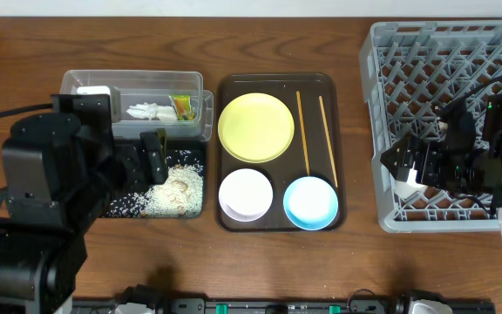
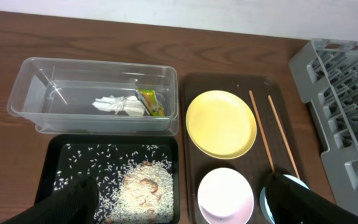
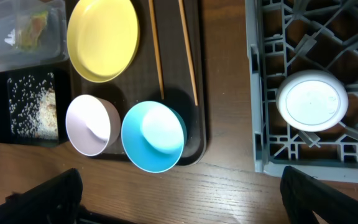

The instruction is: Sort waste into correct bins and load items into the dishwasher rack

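Note:
The napkin [image 2: 115, 105] and wrapper [image 2: 150, 102] lie in the clear tub [image 1: 133, 84]. Rice scraps [image 1: 174, 189] fill the black tray [image 1: 129, 205]. The yellow plate [image 1: 256, 127], white bowl [image 1: 246, 194], light blue bowl [image 1: 310, 201] and two chopsticks [image 1: 303, 131] sit on the brown serving tray [image 1: 277, 80]. The white cup [image 3: 312, 99] stands upside down in the grey rack [image 1: 460, 52], near its front left corner. My left gripper [image 2: 182, 202] is open and empty above the black tray. My right gripper [image 3: 185, 193] is open and empty, near the white cup in the rack.
The brown serving tray lies between the bins and the rack. The rack's left wall [image 3: 253, 81] rises beside the tray. The table's front edge is close below both arms.

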`<state>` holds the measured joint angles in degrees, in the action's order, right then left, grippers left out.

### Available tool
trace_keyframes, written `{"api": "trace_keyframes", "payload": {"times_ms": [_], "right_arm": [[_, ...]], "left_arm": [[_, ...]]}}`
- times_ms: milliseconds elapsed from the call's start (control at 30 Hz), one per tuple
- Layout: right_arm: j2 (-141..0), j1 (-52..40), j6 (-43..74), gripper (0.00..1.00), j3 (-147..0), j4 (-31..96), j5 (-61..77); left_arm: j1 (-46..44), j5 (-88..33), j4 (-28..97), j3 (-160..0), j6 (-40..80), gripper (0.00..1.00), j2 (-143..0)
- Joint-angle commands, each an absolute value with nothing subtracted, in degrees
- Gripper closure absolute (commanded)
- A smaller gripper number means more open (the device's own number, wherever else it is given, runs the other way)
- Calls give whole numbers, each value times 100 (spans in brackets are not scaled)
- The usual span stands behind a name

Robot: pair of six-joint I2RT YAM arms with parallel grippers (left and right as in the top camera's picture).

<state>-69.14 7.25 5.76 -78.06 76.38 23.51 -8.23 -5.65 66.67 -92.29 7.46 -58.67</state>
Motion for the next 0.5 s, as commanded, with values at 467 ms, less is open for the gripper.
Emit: {"api": "trace_keyframes", "payload": {"times_ms": [467], "right_arm": [[-6890,668,550,1,-7896,7629,2333]], "left_arm": [[-777,-360,7019,-9133,729,12,-5813]]}}
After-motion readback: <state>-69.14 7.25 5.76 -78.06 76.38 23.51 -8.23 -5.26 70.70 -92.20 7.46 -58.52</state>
